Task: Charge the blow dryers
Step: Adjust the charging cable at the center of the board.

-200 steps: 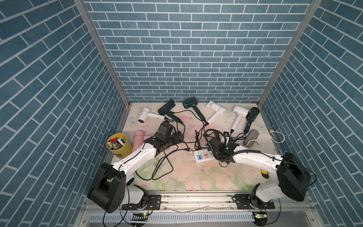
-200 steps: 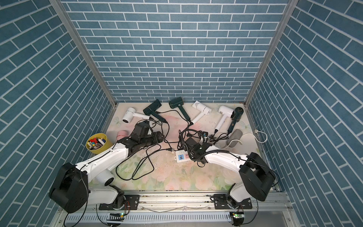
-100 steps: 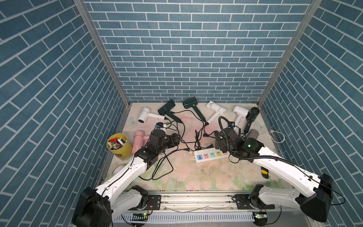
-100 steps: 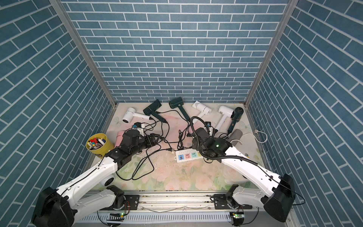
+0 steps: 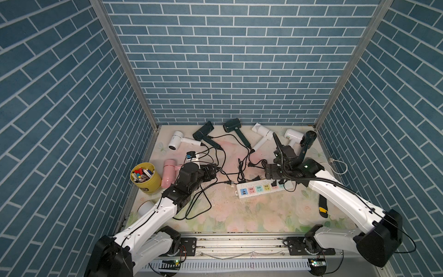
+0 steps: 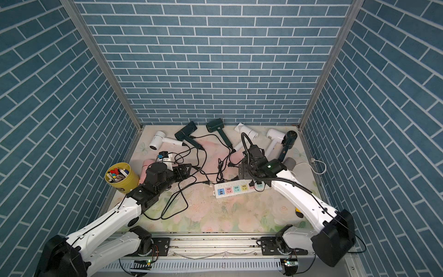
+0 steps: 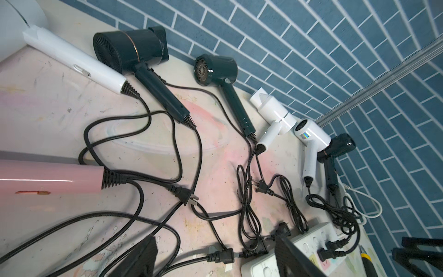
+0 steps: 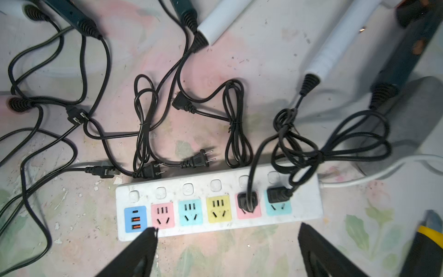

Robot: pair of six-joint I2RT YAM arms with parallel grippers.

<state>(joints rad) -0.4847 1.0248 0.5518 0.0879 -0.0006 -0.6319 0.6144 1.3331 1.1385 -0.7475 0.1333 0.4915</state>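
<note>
Blow dryers lie along the back wall, the pink blow dryer beside the left gripper, spread wide above loose cords. The right gripper, spread and empty, hangs over a power strip holding two plugs.

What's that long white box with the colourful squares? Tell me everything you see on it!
It is a white, plastic-looking power strip lying flat on the flowery table. One end has a blue USB panel; then come five sockets: pink, turquoise, yellow, pink, turquoise, each with a white button. Two black plugs sit in the last two; three sockets are empty. A white cord leaves that end.
</note>
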